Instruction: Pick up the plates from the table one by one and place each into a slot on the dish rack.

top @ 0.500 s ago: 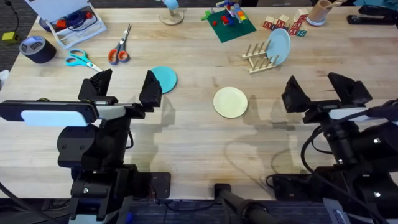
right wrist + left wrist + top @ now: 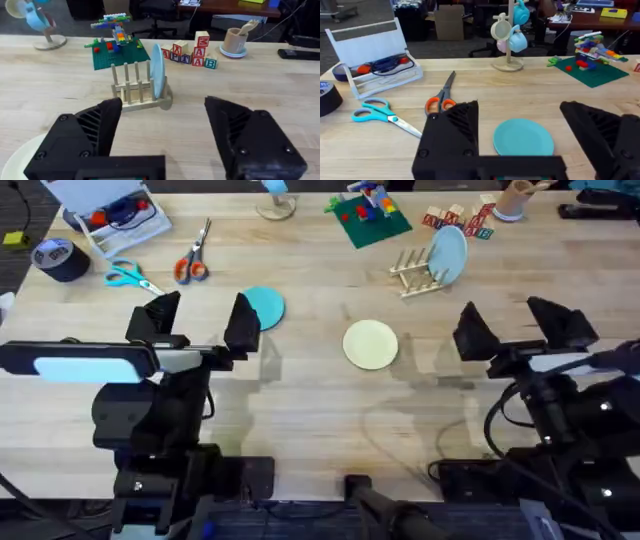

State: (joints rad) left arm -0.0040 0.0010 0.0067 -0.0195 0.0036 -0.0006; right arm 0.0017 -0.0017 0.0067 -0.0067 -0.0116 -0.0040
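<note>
A teal plate (image 2: 266, 306) lies flat on the table (image 2: 300, 390), just beyond my left gripper (image 2: 200, 320), which is open; the plate (image 2: 523, 137) sits between the left fingers in the left wrist view. A pale yellow plate (image 2: 371, 343) lies flat mid-table, left of my open right gripper (image 2: 515, 320); its edge (image 2: 17, 155) shows by the right fingers. The wooden dish rack (image 2: 420, 275) stands at the back right with a light blue plate (image 2: 449, 254) upright in a slot; the rack (image 2: 135, 87) and plate (image 2: 156, 71) are ahead of the right gripper (image 2: 162, 127).
Orange scissors (image 2: 193, 255), teal scissors (image 2: 130, 276), a tape roll (image 2: 60, 258) and a white wire basket (image 2: 105, 208) fill the back left. A green baseplate (image 2: 367, 218), letter blocks (image 2: 460, 220) and a mug tree (image 2: 509, 35) line the far edge.
</note>
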